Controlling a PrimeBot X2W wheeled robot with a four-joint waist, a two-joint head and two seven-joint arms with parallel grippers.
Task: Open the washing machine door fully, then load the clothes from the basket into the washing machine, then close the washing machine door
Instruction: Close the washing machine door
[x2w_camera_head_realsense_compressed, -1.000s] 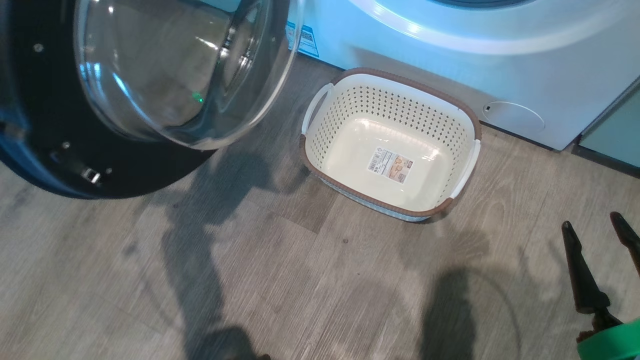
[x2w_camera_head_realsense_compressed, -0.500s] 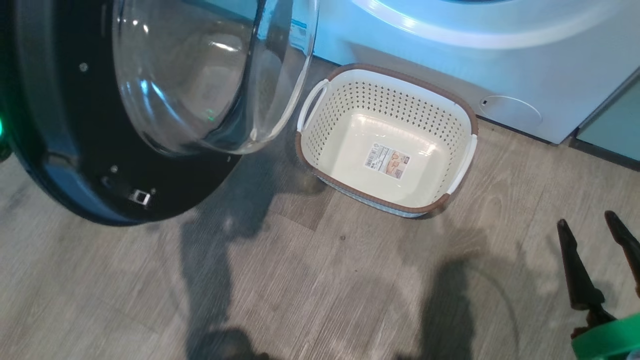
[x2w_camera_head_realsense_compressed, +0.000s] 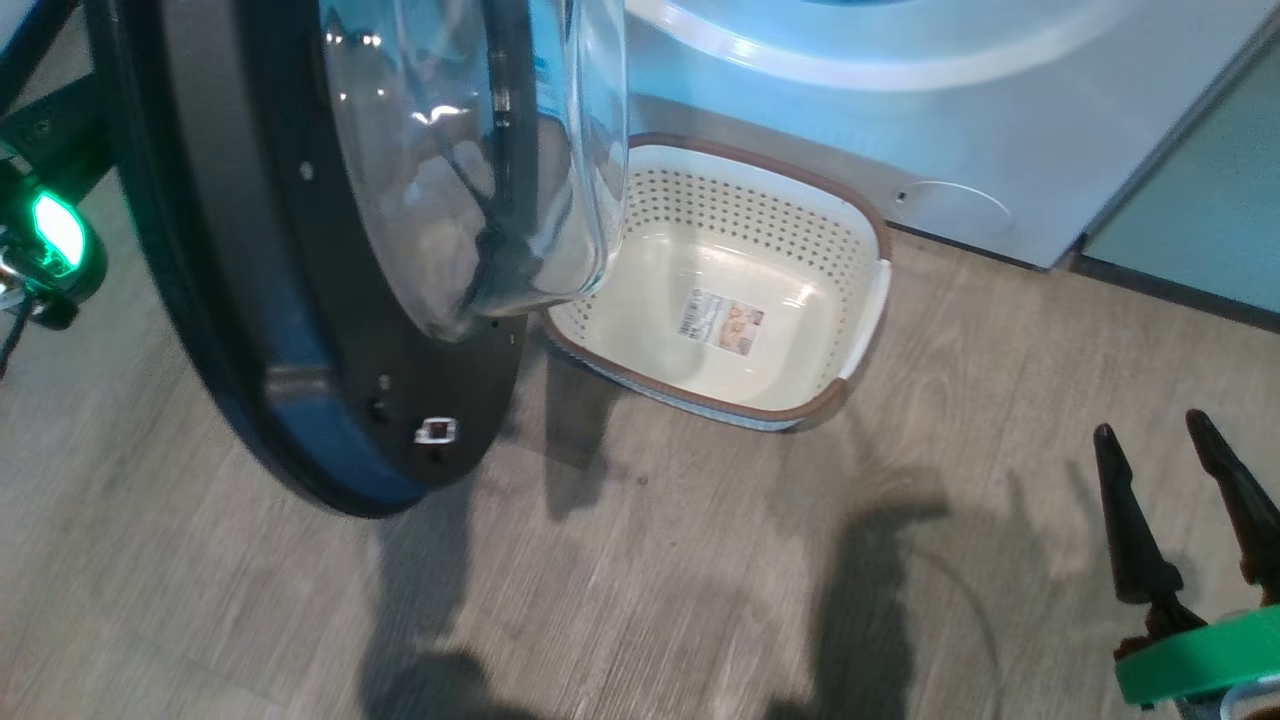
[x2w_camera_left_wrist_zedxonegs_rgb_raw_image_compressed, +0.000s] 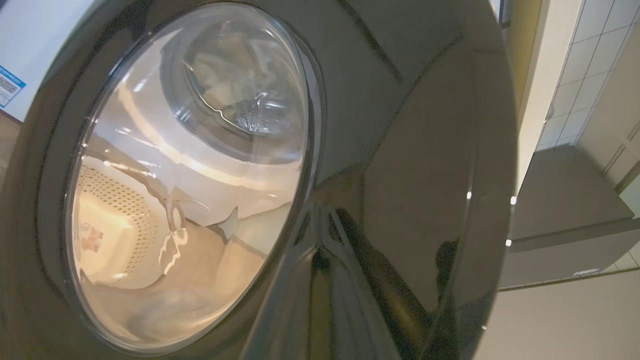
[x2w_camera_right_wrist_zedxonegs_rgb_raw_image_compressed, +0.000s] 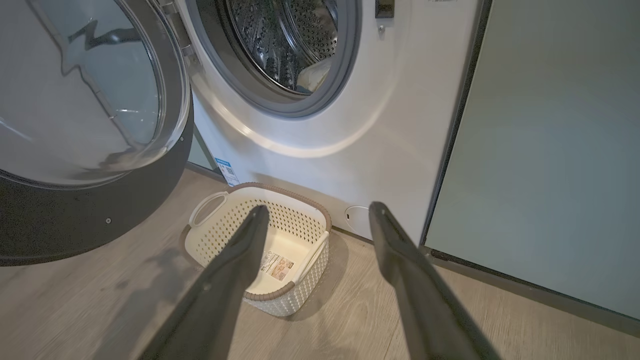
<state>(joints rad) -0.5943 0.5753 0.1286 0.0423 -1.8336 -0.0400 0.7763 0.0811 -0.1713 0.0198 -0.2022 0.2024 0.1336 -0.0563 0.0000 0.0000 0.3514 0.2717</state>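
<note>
The washing machine door (x2w_camera_head_realsense_compressed: 250, 300) stands part-way swung, its glass bowl overlapping the left end of the basket (x2w_camera_head_realsense_compressed: 700, 215). The basket sits on the floor before the washing machine (x2w_camera_head_realsense_compressed: 900, 110) with just a label sticker inside. In the right wrist view a cream piece of the clothes (x2w_camera_right_wrist_zedxonegs_rgb_raw_image_compressed: 314, 75) lies inside the steel drum of the washing machine (x2w_camera_right_wrist_zedxonegs_rgb_raw_image_compressed: 350, 150). My left gripper (x2w_camera_left_wrist_zedxonegs_rgb_raw_image_compressed: 320, 270) is shut, its dark fingers against the door's glossy black outer face (x2w_camera_left_wrist_zedxonegs_rgb_raw_image_compressed: 400, 125). At the lower right my right gripper (x2w_camera_head_realsense_compressed: 1150, 428) hangs open above the floor, holding nothing.
A pale green cabinet (x2w_camera_head_realsense_compressed: 1200, 200) adjoins the washer on the right. My left arm's green light (x2w_camera_head_realsense_compressed: 55, 235) glows behind the door at the far left. Bare wooden floor (x2w_camera_head_realsense_compressed: 700, 560) lies between the basket and me.
The door has swung toward the washing machine and now overlaps the basket's left end. The head camera has also shifted. The right gripper stays open and in place.
</note>
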